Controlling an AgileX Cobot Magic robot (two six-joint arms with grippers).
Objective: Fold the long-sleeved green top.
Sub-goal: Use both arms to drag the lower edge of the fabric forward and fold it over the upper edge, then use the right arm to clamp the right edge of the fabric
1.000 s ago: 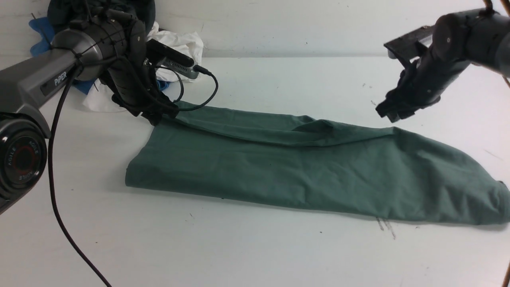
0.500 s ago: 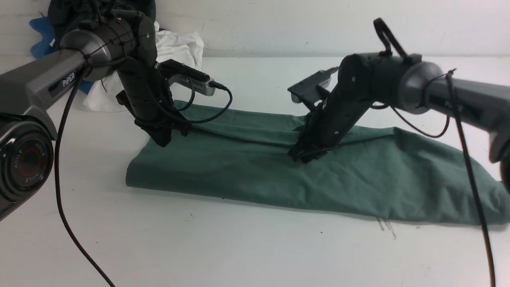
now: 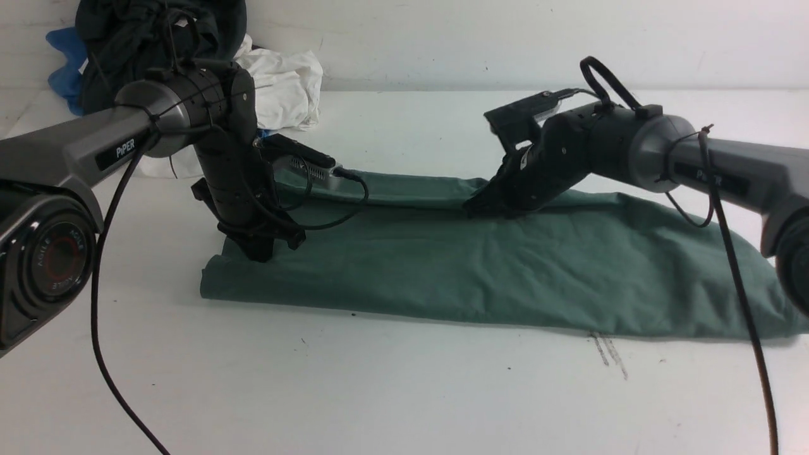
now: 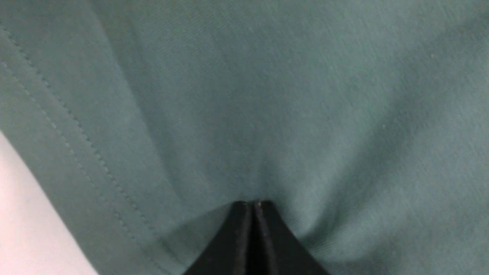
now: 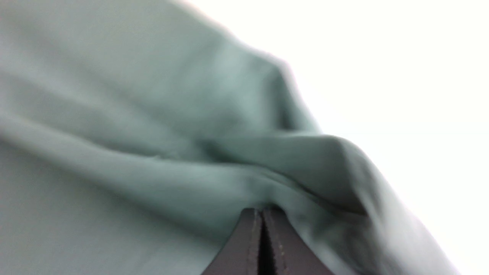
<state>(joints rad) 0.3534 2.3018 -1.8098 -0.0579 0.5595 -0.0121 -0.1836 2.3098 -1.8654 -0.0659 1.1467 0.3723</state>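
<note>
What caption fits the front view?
Left end effector and right end effector pinch the green long-sleeved top on a white table.

The top (image 3: 505, 278) is plain sage green and the table (image 3: 379, 392) white.

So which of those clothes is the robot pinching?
The long sage-green cotton top laid out: the left gripper and right gripper are both shut on it. The black garment, white garment and blue garment sit bunched at the back, untouched.
</note>
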